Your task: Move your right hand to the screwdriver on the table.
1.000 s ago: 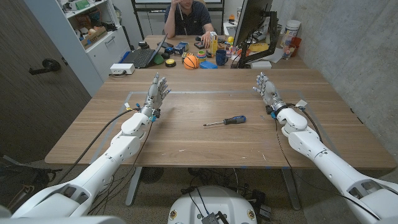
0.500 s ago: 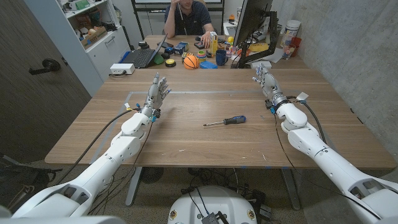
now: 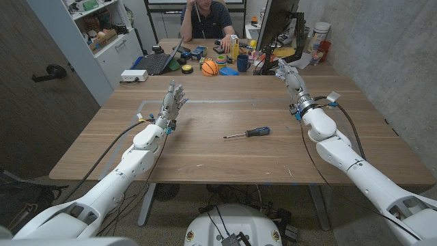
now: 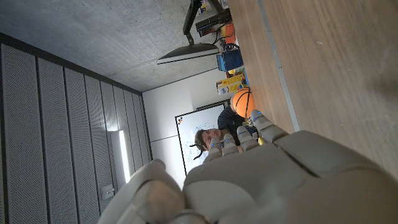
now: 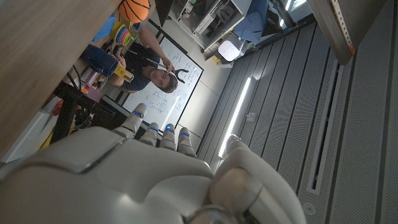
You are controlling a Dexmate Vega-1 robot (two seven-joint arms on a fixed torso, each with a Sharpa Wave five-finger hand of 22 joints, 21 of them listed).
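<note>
Lying alone mid-surface, the blue-and-black-handled screwdriver (image 3: 247,132) sits well apart from the right hand (image 3: 289,77), whose empty fingers are spread.

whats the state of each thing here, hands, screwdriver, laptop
right hand: raised over the far right of the table, fingers apart, holding nothing
left hand: raised, fingers apart, holding nothing
screwdriver: lying flat on the table, untouched, between the two hands
laptop: lid open, on the far table
</note>
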